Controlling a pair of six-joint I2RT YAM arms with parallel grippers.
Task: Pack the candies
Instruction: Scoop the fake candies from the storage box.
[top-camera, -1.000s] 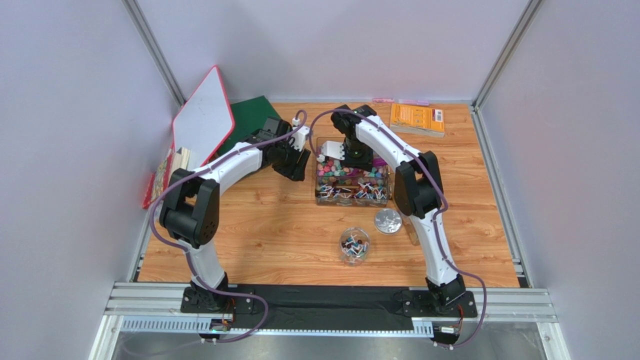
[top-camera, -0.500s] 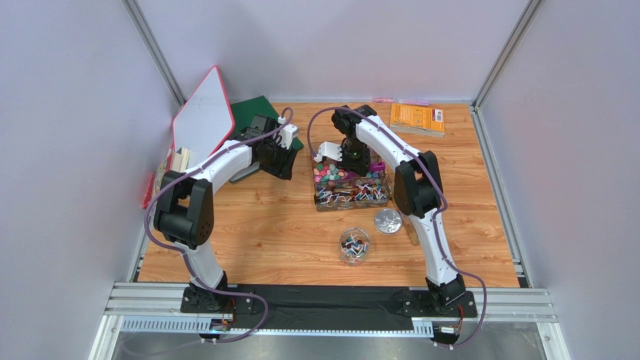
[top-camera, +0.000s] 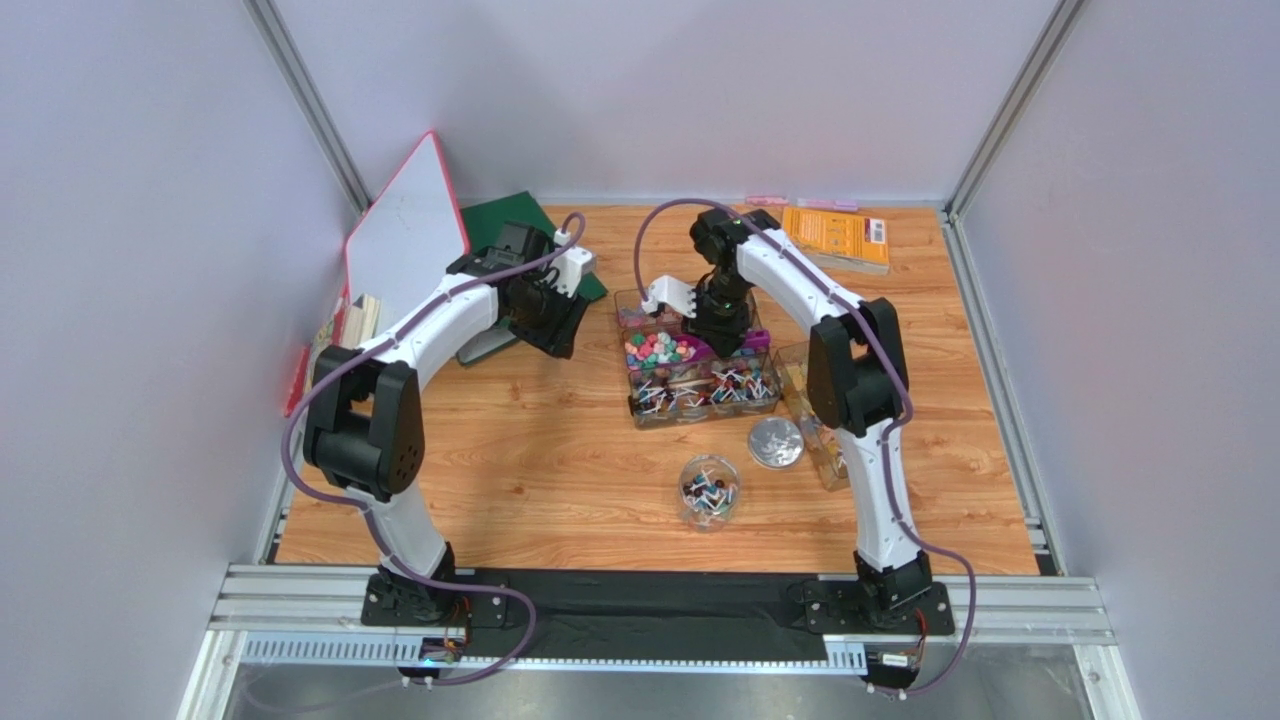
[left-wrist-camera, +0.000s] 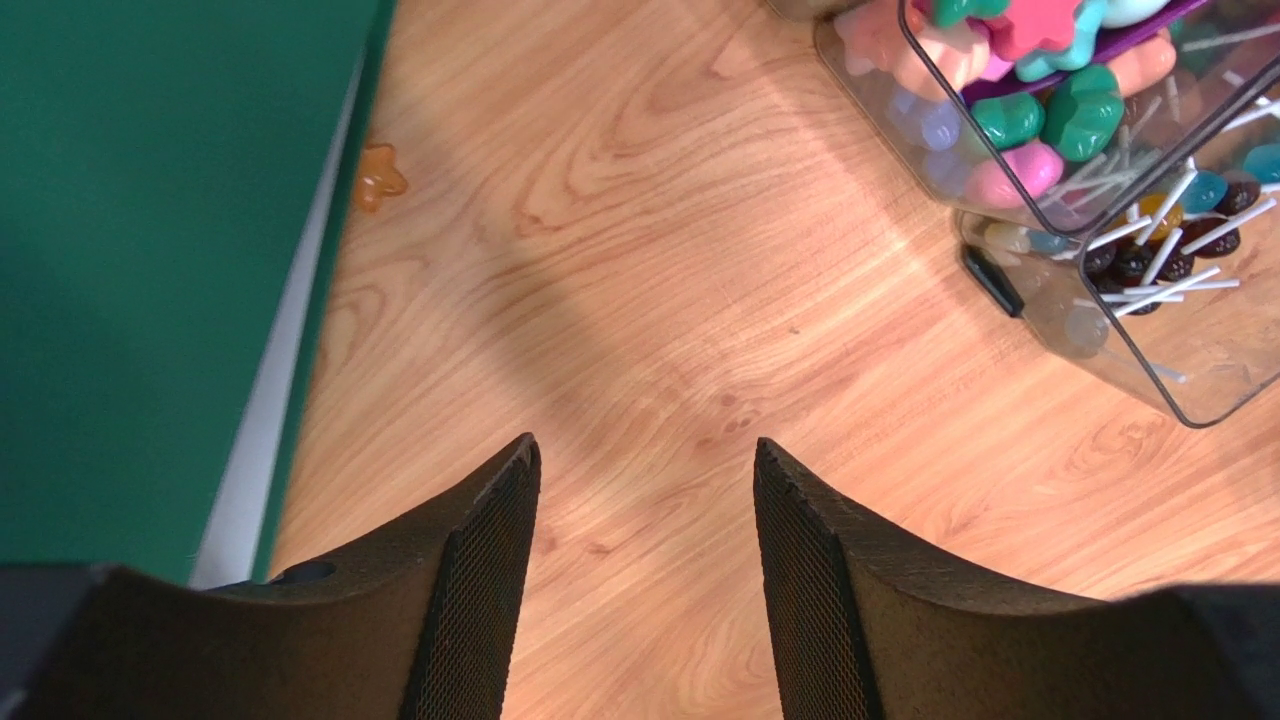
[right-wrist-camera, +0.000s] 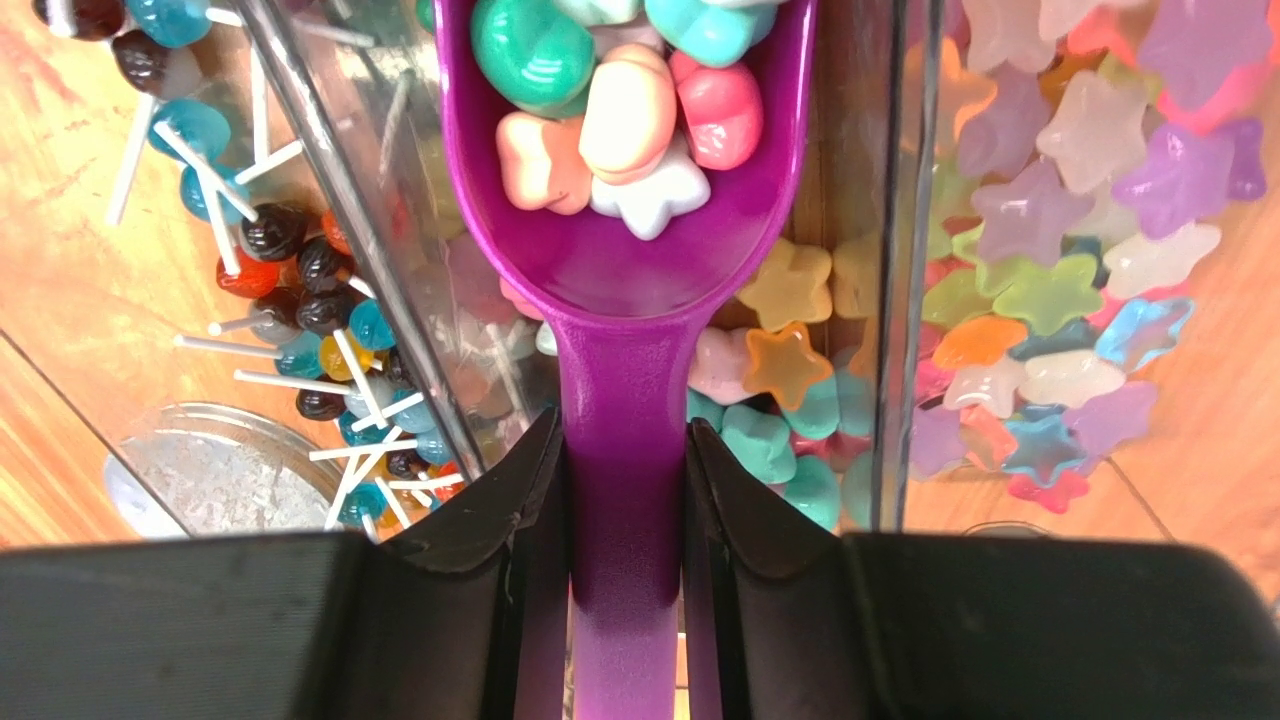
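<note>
Right gripper (right-wrist-camera: 624, 450), pinching purple plastic scoop (right-wrist-camera: 601, 285) heaped with pastel candies (right-wrist-camera: 624, 113); left gripper (left-wrist-camera: 643, 495), spread and empty, now withdrawn from clear plastic tray (top-camera: 703, 408), so the load looks ready to carry.

Tip of purple scoop (right-wrist-camera: 624, 285) cut by top edge, clear tray (left-wrist-camera: 1142, 360) cropped at right, candies (top-camera: 711, 489) in jar (top-camera: 685, 495) indistinctly small
</note>
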